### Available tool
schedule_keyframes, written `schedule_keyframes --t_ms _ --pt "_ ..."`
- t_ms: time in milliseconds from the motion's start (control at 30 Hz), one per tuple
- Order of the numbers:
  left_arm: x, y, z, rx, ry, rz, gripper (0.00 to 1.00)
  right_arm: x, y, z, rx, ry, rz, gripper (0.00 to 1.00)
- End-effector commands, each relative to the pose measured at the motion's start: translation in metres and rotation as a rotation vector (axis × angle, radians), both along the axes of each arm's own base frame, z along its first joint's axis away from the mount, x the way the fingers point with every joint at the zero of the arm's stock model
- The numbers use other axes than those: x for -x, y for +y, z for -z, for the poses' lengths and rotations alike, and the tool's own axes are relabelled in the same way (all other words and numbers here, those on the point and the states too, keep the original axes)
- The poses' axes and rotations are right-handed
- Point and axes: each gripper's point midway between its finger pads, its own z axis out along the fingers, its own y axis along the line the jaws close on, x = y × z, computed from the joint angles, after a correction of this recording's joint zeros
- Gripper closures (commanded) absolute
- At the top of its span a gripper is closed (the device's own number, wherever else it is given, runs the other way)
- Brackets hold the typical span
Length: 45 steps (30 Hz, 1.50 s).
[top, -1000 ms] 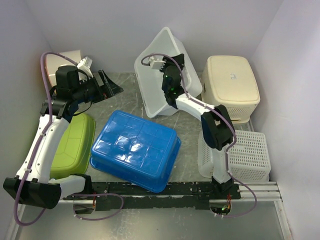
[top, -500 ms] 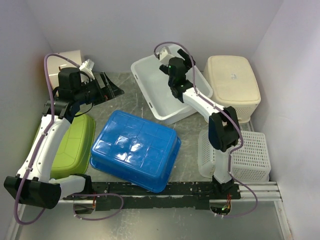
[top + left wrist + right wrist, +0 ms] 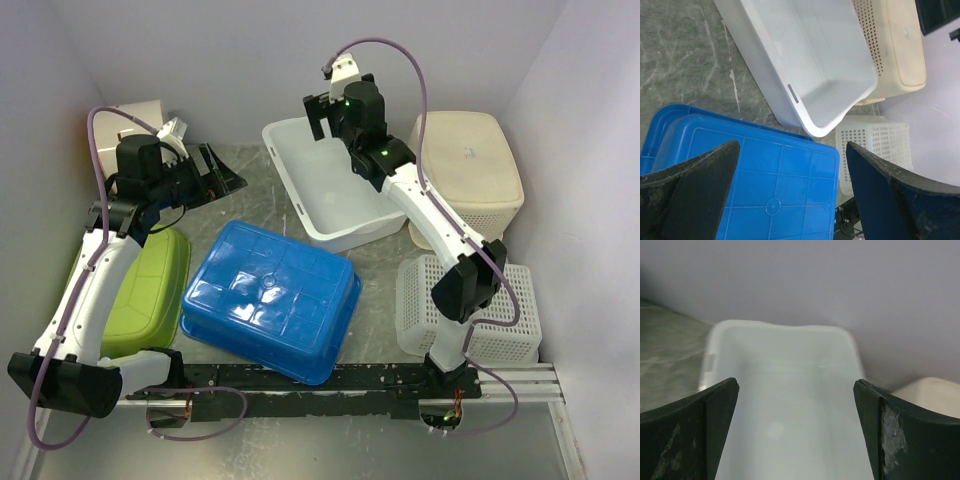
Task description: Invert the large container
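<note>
Five bins: white tub, blue tub, green tub, cream basket, lattice basket
Two grippers: left at back left, right above white tub's far end; both spread wide, holding nothing
Surface: grey marbled table, pale walls around
White tub: back centre, open side up, beside cream basket
Change: a second ago it stood tipped on edge; now flat

The green tub is partly hidden under the left arm, and the beige object behind it is mostly covered. The white container is cut off by the right wrist view's bottom edge, the blue tub by the left wrist view's.
</note>
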Motion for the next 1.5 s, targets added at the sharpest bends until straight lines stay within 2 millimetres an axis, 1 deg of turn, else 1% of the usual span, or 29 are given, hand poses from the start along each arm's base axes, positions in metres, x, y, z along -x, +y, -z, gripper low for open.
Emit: schedule_keyframes --t_ms 0,100,167,200,233,267,300,400,533,633,767,833,933,1000,1033,1100,1167,1300,1400,1467 --pt "-0.002 0.01 -0.015 -0.033 -0.062 -0.059 0.01 0.033 0.058 0.061 -0.238 0.319 -0.198 0.0" --pt "0.0 0.012 -0.019 -0.017 -0.073 -0.081 0.01 0.043 0.082 0.09 -0.219 0.386 -0.211 0.0" --pt "0.001 0.011 -0.021 -0.002 -0.082 -0.084 0.01 0.046 0.096 0.117 -0.184 0.436 -0.199 0.0" --pt "0.002 0.011 -0.021 0.001 -0.084 -0.086 0.01 0.048 0.101 0.123 -0.174 0.451 -0.194 0.0" --pt "0.002 0.011 -0.021 0.0 -0.082 -0.086 0.01 0.049 0.106 0.137 -0.162 0.475 -0.185 0.0" --pt "0.003 0.012 -0.02 -0.001 -0.08 -0.086 0.01 0.051 0.11 0.141 -0.155 0.482 -0.181 0.0" --pt "0.003 0.012 -0.019 -0.002 -0.077 -0.085 0.01 0.051 0.116 0.161 -0.129 0.51 -0.17 0.0" --pt "0.006 0.011 -0.019 -0.002 -0.077 -0.081 0.01 0.05 0.121 0.194 -0.063 0.544 -0.12 0.0" --pt "0.008 0.011 -0.018 -0.005 -0.08 -0.073 0.01 0.045 0.123 0.221 -0.002 0.576 -0.072 0.04" --pt "0.009 0.011 -0.014 -0.012 -0.069 -0.07 0.01 0.045 0.123 0.227 0.019 0.576 -0.073 0.1" --pt "0.008 0.01 -0.013 -0.011 -0.065 -0.063 0.01 0.051 0.134 0.223 0.012 0.579 -0.155 0.3" --pt "0.008 0.01 -0.012 -0.009 -0.063 -0.065 0.01 0.052 0.137 0.223 0.012 0.586 -0.175 0.44" --pt "0.009 0.01 -0.011 -0.005 -0.064 -0.068 0.01 0.052 0.138 0.218 0.021 0.597 -0.178 0.73" --pt "0.009 0.01 -0.011 -0.004 -0.064 -0.067 0.01 0.052 0.138 0.206 0.023 0.585 -0.183 0.92" --pt "0.009 0.01 -0.01 -0.005 -0.063 -0.068 0.01 0.052 0.138 0.194 0.018 0.567 -0.19 0.99" --pt "0.008 0.01 -0.009 -0.006 -0.06 -0.068 0.01 0.055 0.139 0.17 0.022 0.533 -0.224 1.0" --pt "0.008 0.01 -0.01 -0.006 -0.06 -0.067 0.01 0.06 0.141 0.142 0.032 0.496 -0.292 1.0" --pt "0.009 0.012 -0.013 -0.014 -0.067 -0.077 0.01 0.077 0.139 0.096 0.061 0.467 -0.447 1.0" --pt "0.01 0.018 -0.017 -0.038 -0.074 -0.096 0.01 0.085 0.134 0.062 -0.028 0.467 -0.554 1.0" --pt "0.011 0.026 -0.029 -0.086 -0.104 -0.116 0.01 0.093 0.132 0.043 -0.128 0.48 -0.647 1.0"
